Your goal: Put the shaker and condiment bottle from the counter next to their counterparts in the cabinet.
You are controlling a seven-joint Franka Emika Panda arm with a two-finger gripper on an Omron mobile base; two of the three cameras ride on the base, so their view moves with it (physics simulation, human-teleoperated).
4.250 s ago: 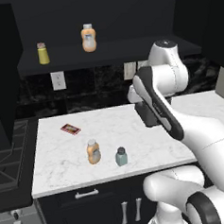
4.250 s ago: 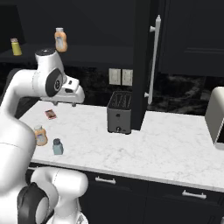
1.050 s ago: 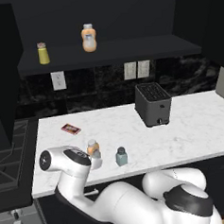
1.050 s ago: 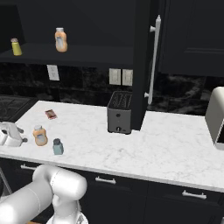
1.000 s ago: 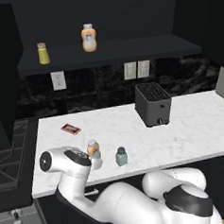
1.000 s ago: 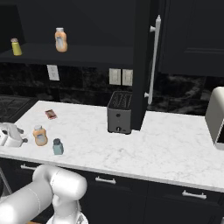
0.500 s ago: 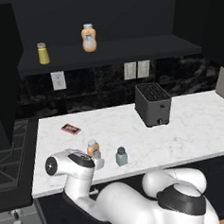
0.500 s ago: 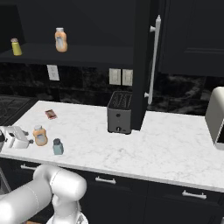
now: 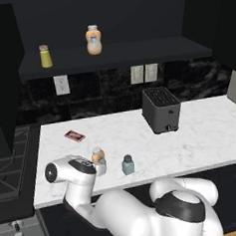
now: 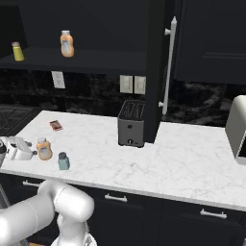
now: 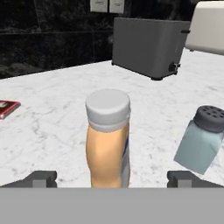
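Marble-patterned white bench (image 9: 201, 134) with grey veins runs over dark drawer fronts. On it, near the front edge, stands the condiment bottle (image 11: 107, 140) — a small orange squeeze bottle with rounded shoulders and a plain pale cap, smooth-sided, upright. Part of a label shows on one side of it in the hand view; no writing can be read.

Just beside it stands the shaker (image 11: 201, 139), shorter, with a pale blue-grey translucent body and a dark grey cap pierced with holes. It appears tilted in the hand view, though that camera may itself be rolled; in both base views it stands upright.

The hand (image 11: 111, 178) sits low at bench level with its two dark fingertips (image 11: 41, 178) spread wide apart, one on either side of the condiment bottle, which is between them but not clamped — clear gaps show on both sides.

A boxy grey toaster (image 9: 161, 109) with a matte finish stands further back on the bench, and a small flat red packet (image 9: 74, 136) lies towards the wall; its print is too small to read.

Above, on the dark shelf of the black cabinet (image 9: 135, 51), stand a yellow shaker (image 9: 45, 56) with a brownish cap and an orange bottle (image 9: 93, 40) with a white cap and label, well apart from each other.
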